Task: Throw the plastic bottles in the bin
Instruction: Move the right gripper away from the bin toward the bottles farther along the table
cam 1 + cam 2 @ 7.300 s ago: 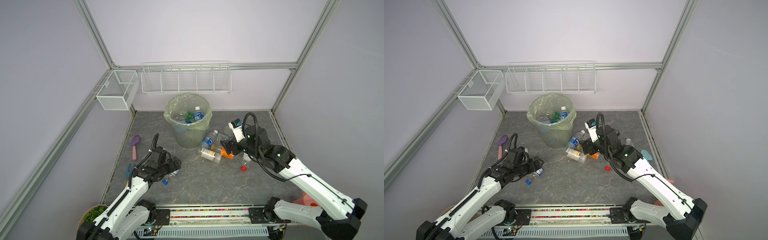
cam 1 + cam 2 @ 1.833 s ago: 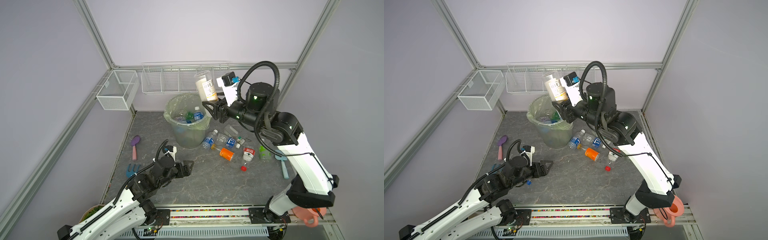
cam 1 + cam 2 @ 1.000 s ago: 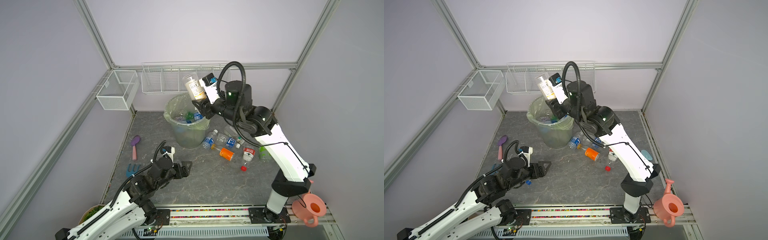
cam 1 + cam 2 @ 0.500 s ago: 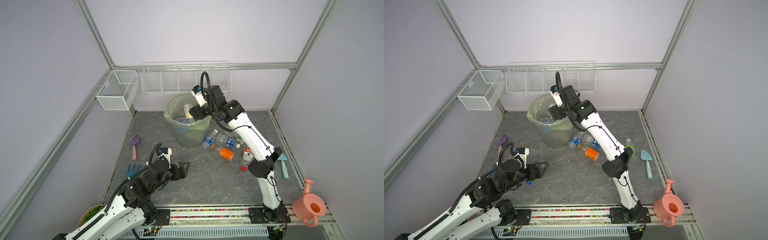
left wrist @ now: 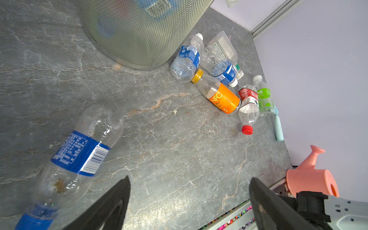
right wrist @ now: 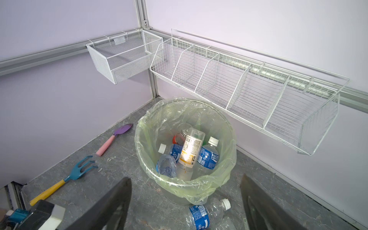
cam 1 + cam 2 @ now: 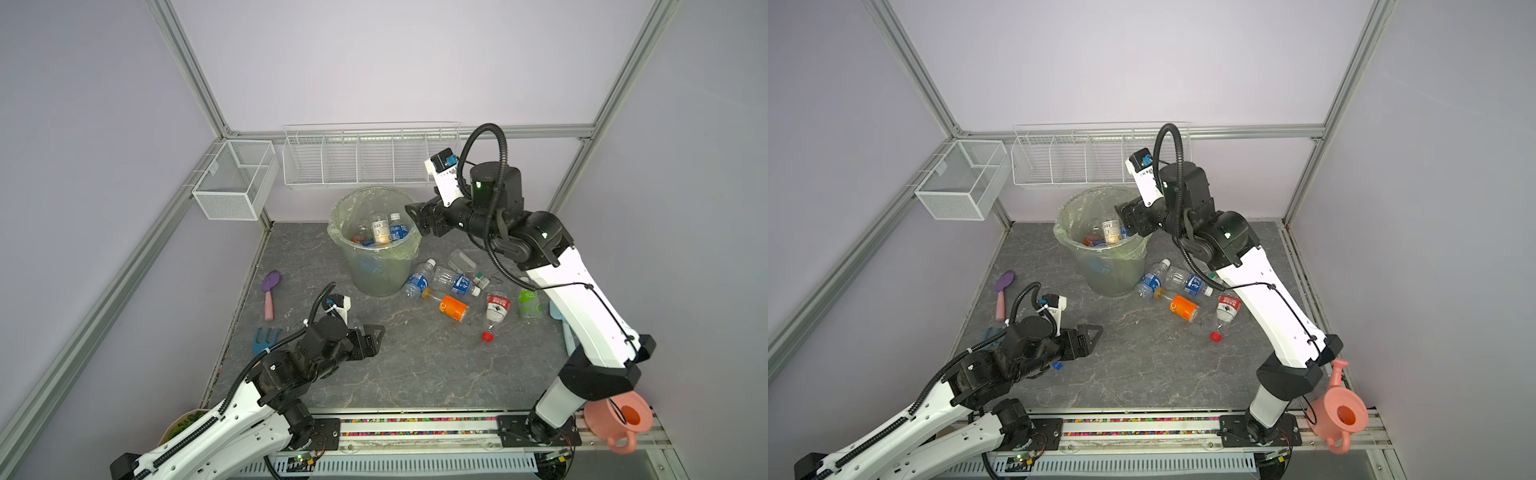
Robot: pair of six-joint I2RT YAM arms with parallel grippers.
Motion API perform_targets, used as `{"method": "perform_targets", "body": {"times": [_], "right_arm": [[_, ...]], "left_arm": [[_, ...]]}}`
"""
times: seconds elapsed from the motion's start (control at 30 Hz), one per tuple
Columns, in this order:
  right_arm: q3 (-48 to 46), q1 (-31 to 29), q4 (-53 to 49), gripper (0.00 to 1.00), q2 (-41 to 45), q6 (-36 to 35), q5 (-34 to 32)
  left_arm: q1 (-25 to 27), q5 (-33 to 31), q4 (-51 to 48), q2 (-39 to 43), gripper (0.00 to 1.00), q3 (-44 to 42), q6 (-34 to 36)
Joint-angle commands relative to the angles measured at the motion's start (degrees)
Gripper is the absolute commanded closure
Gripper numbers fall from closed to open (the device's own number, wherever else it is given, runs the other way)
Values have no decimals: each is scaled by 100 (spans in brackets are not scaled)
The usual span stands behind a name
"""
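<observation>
My left gripper [image 7: 376, 338] hangs low over the grey floor [image 7: 415, 370], its jaws wide apart with nothing between them. The left wrist view shows a blue-label bottle [image 5: 79, 153] lying on its side just beside that gripper, not touched by either finger.

Farther out, more bottles lie in a loose cluster at the foot of the bin. These are an orange-label bottle [image 7: 453, 308], a red-label bottle [image 7: 496, 309], a green bottle [image 7: 528, 303] and two more blue-label bottles [image 7: 459, 286].

The bin [image 7: 374, 270] stands upright just beside them, lined with a thin green bag. Several bottles lie inside it, with a white-label bottle [image 6: 191, 148] on top between blue-label ones.

My right gripper [image 7: 415, 220] is raised near the bin's rim, its jaws spread wide and empty. Behind the bin, white wire baskets [image 7: 370, 160] hang on the wall.
</observation>
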State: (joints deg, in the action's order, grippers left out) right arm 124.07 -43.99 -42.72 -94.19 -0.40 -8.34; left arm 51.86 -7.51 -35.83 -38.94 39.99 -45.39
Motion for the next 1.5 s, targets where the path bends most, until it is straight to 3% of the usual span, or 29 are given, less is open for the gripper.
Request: {"method": "perform_targets", "body": {"times": [0.0, 0.47, 0.77, 1.0, 1.27, 1.4, 1.47], "right_arm": [[-840, 3, 507, 12, 509, 59, -190], [-2743, 1050, -114, 12, 1909, 1465, -205], [-4520, 2869, -158, 12, 2751, 2213, 263], [-5432, 4298, -185, 12, 2664, 2700, 521], [-6056, 4868, -66, 12, 2443, 3058, 246], [-6162, 4997, -183, 12, 2256, 3200, -240], [-6202, 5106, -156, 12, 2172, 3194, -97]], "left_arm": [[47, -84, 74, -17, 8, 215, -54], [296, -190, 387, -677, 8, 393, 9], [378, -130, 615, -1121, 7, 554, 126], [394, -110, 690, -1170, 7, 511, 132], [395, -169, 622, -1046, 7, 442, 117], [403, -177, 604, -1083, 7, 506, 148], [396, -176, 599, -1121, 7, 543, 168]]}}
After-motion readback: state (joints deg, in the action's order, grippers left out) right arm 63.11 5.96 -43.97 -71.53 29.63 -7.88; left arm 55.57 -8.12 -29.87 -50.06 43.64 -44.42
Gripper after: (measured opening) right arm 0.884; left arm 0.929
